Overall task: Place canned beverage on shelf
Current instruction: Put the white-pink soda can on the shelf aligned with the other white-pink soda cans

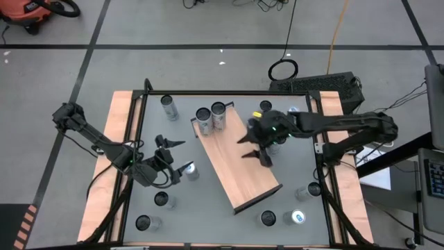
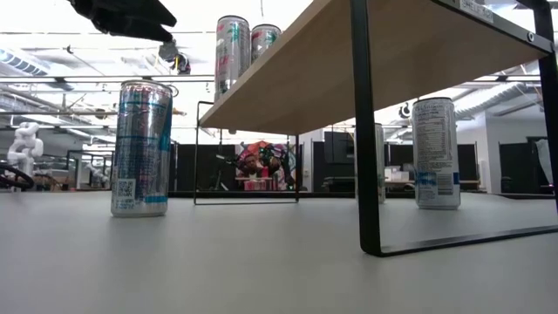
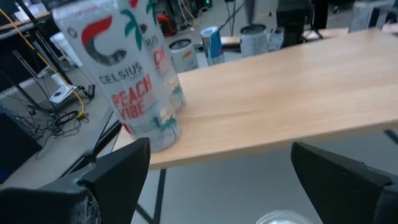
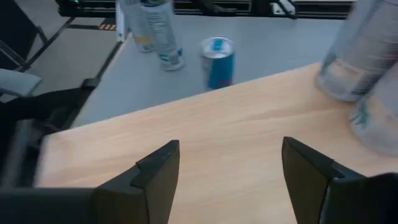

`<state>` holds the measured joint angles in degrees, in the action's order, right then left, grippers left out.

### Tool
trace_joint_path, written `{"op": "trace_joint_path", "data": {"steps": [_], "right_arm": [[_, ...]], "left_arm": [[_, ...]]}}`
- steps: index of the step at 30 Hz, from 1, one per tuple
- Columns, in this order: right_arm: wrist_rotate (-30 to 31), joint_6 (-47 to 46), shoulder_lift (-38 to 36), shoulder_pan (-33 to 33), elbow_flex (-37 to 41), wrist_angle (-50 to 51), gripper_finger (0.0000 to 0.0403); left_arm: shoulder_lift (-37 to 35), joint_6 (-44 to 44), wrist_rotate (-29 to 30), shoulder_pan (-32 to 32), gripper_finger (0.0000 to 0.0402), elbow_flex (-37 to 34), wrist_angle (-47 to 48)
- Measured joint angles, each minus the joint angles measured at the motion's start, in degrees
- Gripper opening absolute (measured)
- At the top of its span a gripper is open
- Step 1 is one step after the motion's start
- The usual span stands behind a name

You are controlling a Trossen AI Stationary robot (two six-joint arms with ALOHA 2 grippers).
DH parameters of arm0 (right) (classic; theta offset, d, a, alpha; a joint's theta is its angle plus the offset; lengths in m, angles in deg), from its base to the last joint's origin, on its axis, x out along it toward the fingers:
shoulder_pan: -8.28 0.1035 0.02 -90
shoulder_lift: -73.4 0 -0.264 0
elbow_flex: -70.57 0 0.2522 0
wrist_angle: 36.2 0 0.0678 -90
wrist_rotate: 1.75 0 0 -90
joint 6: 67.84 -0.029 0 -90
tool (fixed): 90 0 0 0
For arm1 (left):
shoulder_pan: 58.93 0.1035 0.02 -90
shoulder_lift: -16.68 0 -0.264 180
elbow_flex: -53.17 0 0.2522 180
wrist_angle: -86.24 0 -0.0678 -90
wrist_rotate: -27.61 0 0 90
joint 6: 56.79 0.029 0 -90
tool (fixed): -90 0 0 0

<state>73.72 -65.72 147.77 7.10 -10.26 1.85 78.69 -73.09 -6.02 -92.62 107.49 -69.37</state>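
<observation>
The shelf (image 1: 243, 163) is a long light-brown board standing slantwise in the middle of the table. Two Celsius cans (image 3: 134, 81) stand upright on its far left end (image 1: 210, 118). My right gripper (image 1: 251, 151) hovers open over the board's middle with nothing between its fingers (image 4: 158, 171). My left gripper (image 1: 177, 160) is open at the shelf's left side and faces the two cans. A silver can (image 1: 189, 170) stands on the table just below it. That can's top (image 3: 283, 218) shows between the wide-spread fingers.
Several more cans stand on the grey table around the shelf: one at the far left (image 1: 168, 104), two at the near left (image 1: 164, 200), two at the near right (image 1: 297, 217) and others by the right arm (image 1: 310, 189). A black frame (image 1: 147, 87) rims the table.
</observation>
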Motion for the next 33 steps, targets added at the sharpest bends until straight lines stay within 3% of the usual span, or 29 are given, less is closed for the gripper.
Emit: {"op": "trace_joint_path", "data": {"steps": [9,21,33], "right_arm": [[14.5,-12.5,-5.9,14.7,0.0,4.8,0.0215],[32.8,-27.1,-4.4,34.0,0.0,3.3,0.0215],[38.7,-36.2,1.9,46.0,0.0,-1.6,0.0215]], "left_arm": [[3.7,0.2,-1.8,-0.2,0.0388,0.0,-4.3],[10.1,0.2,-4.5,-1.8,0.0388,0.0,-12.5],[13.4,0.4,-4.6,-5.5,0.0388,0.0,-17.0]]}}
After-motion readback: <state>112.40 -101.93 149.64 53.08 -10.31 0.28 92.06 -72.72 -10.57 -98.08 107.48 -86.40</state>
